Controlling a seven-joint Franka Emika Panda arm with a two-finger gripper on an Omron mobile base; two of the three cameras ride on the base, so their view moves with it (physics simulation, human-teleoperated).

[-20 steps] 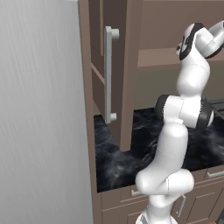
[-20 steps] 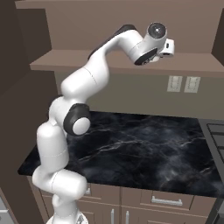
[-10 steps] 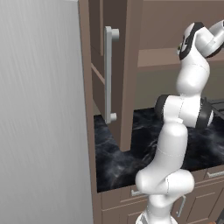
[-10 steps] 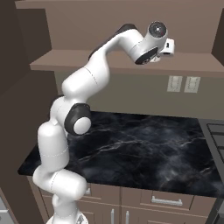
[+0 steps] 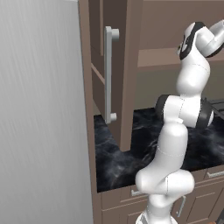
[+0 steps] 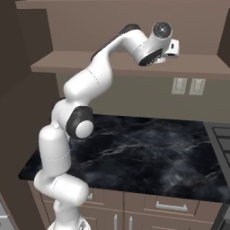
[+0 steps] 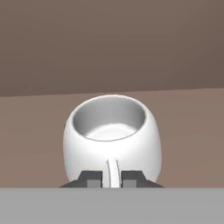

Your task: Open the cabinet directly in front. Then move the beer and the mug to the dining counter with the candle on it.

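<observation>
The brown wall cabinet stands open, its door [image 5: 127, 65] swung out at the left with the long silver handle [image 5: 108, 74]. The arm reaches up over the cabinet shelf [image 6: 90, 63]. In the hand view the white mug [image 7: 111, 131] sits upright on that brown shelf, right in front of the hand. Its thin side handle [image 7: 113, 171] runs down between the two dark fingertips. My gripper [image 7: 111, 178] is shut on that handle. The beer, the candle and the dining counter are out of view.
A black marble worktop [image 6: 148, 152] lies under the cabinet, with brown drawers [image 6: 170, 205] below it. Two wall outlets [image 6: 179, 85] sit on the back wall. A tall grey panel [image 5: 39, 109] stands at the left, and a stove edge [image 6: 221, 134] at the right.
The fingers have closed from wide open onto the mug's handle. The arm and the base views have hardly shifted.
</observation>
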